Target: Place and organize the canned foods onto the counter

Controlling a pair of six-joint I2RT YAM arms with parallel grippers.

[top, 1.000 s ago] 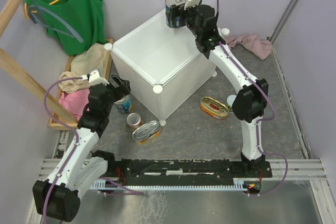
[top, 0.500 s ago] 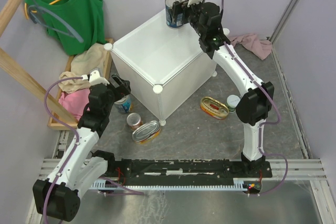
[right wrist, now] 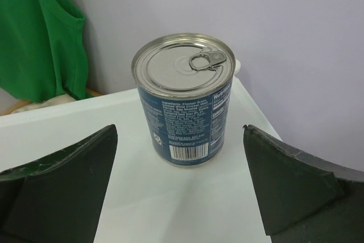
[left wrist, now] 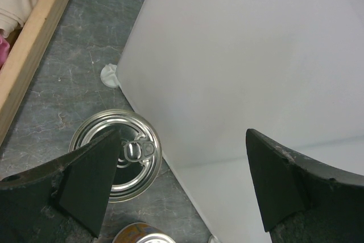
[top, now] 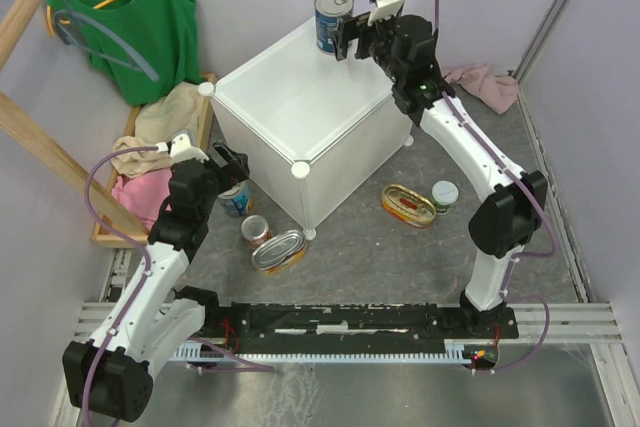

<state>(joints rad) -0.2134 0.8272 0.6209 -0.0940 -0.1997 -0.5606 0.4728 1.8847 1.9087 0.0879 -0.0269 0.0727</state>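
Since the right gripper (top: 345, 39) has drawn back, the tall blue can (top: 332, 19) stands free on the counter (top: 300, 107). That gripper and the left gripper (top: 231, 163) gape wide, empty. Five cans (top: 256, 230) remain on the floor.

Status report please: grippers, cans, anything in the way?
Left gripper and right gripper open, empty. Blue can upright on counter, far corner. Five more on table; left gripper over one can, counter wall close beside.
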